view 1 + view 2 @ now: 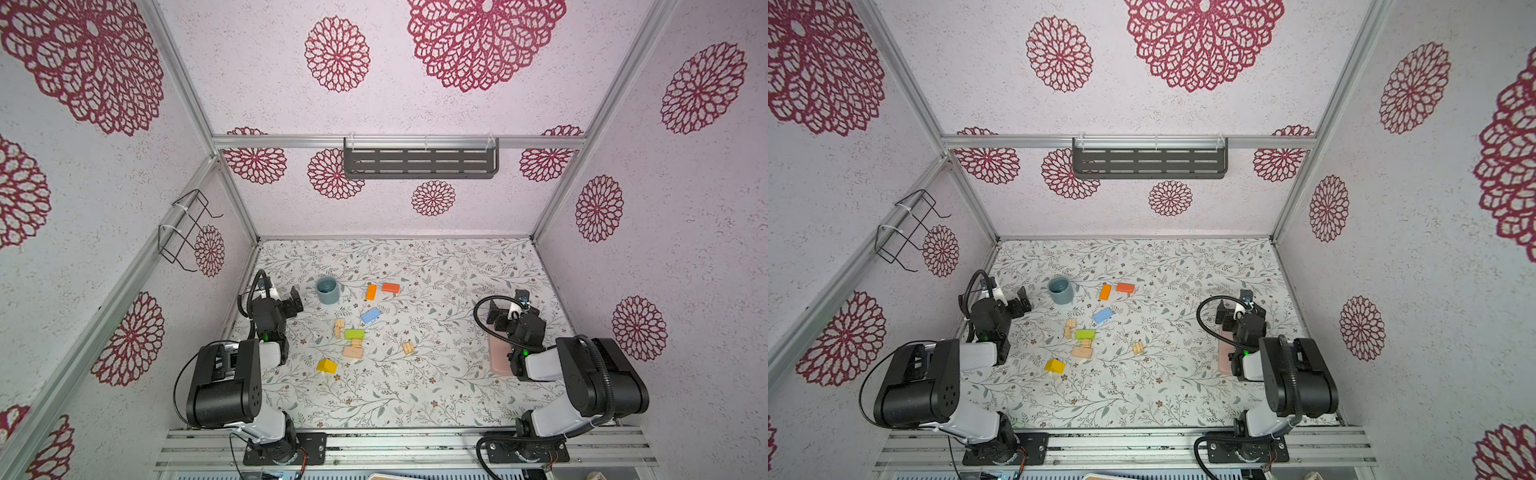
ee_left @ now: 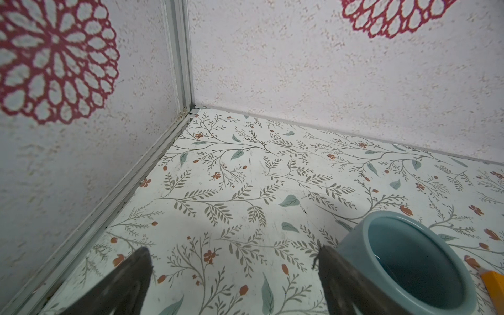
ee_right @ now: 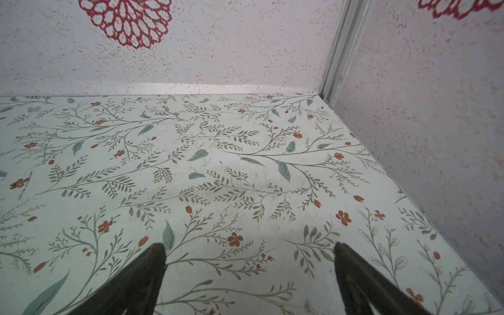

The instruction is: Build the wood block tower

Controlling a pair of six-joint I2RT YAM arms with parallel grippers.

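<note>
The wood blocks (image 1: 1086, 334) lie spread on the flowered table (image 1: 436, 395), a bit left of its middle. Call the far wall 12 o'clock.

The green block (image 1: 354, 333) lies with its long side running 9 to 3. A short grooved block (image 1: 356, 343) and then a plain block (image 1: 353, 352) sit at its 6 o'clock side, all touching in a line. I cannot tell if any of them is on top of another. A grooved plain block (image 1: 339, 327) is just beside the green one at 9 o'clock, and its long side runs 12 to 6.

The light blue block (image 1: 370, 316) is near, at 1 o'clock, and points from 8 to 2. Farther that way, the orange block (image 1: 371, 292) points almost 12 to 6. The red block (image 1: 390, 287) next to it runs 9 to 3. A small grooved block (image 1: 408, 347) lies alone at 4 o'clock. The yellow block (image 1: 326, 366) lies alone at 7 o'clock.

The blue-grey mug (image 1: 327, 289) stands up at the table's 10 o'clock. Inside it only its own bottom shows.

The left gripper (image 2: 233, 256) is spread wide and holds nothing. One finger (image 2: 335, 272) is just beside the mug. The right gripper (image 3: 248, 245), at the 3 o'clock side, is also spread wide and holds nothing. A pink slab (image 1: 498, 357) lies under that arm.
</note>
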